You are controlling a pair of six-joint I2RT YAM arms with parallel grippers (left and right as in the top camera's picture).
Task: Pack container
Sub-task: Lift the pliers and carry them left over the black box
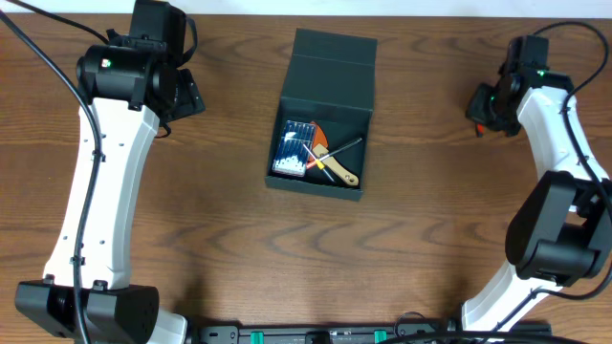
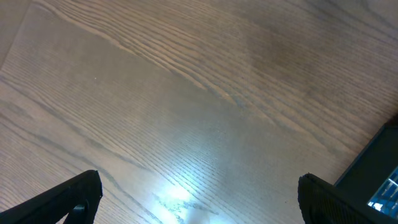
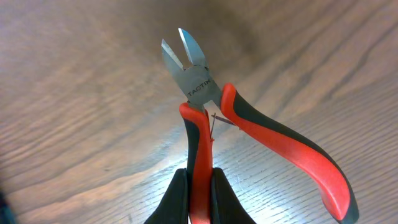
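The container [image 1: 330, 67] sits open at mid-table, with a blue bit case [image 1: 292, 148] and small tools inside. Well to its right, the right gripper [image 3: 200, 186] pinches one red handle of the diagonal cutters [image 3: 199, 87]. Gripped by a single leg, they could pivot or slip. The left gripper [image 2: 199, 199] gapes wide, holding nothing, over the wooden table [image 2: 186, 93].

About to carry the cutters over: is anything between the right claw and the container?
Nothing visible. Only bare table lies between the right claw, shut on the cutters, and the container. Its lid is folded back on the far side, leaving the top open.
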